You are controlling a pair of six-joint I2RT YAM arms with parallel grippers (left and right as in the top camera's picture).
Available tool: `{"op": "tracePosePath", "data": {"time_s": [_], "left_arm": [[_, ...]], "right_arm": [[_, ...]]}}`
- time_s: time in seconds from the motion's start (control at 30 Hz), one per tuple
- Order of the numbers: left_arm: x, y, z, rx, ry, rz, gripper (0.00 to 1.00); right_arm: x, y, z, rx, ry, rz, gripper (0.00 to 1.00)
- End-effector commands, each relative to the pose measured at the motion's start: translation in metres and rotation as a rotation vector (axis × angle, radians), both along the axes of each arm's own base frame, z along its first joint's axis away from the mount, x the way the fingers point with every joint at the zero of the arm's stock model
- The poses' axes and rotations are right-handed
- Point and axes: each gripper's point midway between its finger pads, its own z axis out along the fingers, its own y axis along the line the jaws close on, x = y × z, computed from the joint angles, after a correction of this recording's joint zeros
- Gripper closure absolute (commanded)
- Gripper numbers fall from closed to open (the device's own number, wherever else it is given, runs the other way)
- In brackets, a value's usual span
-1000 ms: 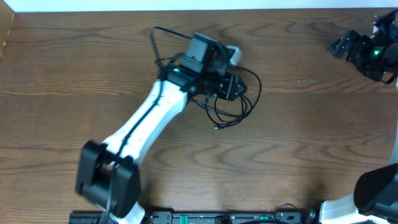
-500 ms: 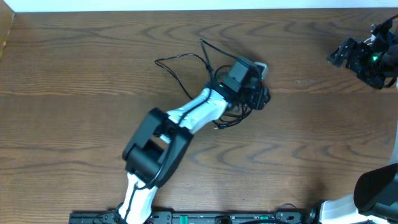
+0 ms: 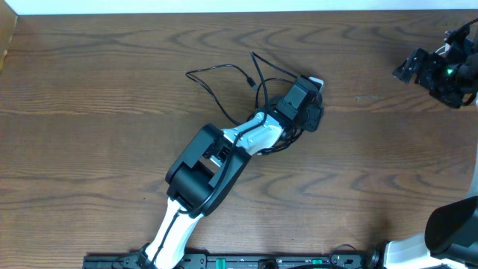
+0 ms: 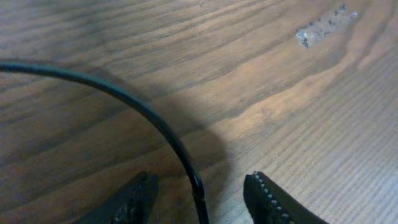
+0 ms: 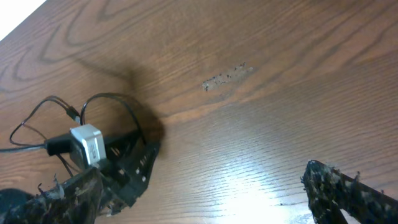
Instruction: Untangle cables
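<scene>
Blk cable (image 4: 155, 119) btwn L gripper (image 4: 200, 190) jaws, apart

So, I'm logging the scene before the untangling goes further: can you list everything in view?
black cable: one, black, looped loosely at the table's centre, partly under the left arm
table: one, brown wood grain, fills the view
scuff mark: one, pale, right of the cable
left arm: one, white and black, reaching from the near edge to the cable
left claw: one, black, open, cable running between its fingers
right claw: one, black, wide open, far right, apart from the cable
</scene>
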Motion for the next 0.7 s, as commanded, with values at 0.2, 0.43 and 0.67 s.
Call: {"op": "tracePosePath", "data": {"time_s": [0.2, 0.43, 0.67], "left_arm": [[-0.030, 0.036, -0.074, 0.183, 0.167, 0.017, 0.93], [-0.043, 0.043, -0.019, 0.179, 0.209, 0.002, 0.93], [-0.057, 0.045, 0.129, -0.007, 0.100, -0.094, 0.93]], "right_arm": [[0.000, 0.001, -0.004, -0.009, 0.006, 0.015, 0.01], [0.000, 0.003, -0.003, 0.003, 0.005, 0.021, 0.01], [0.001, 0.014, -0.002, 0.029, -0.003, 0.046, 0.01]]}}
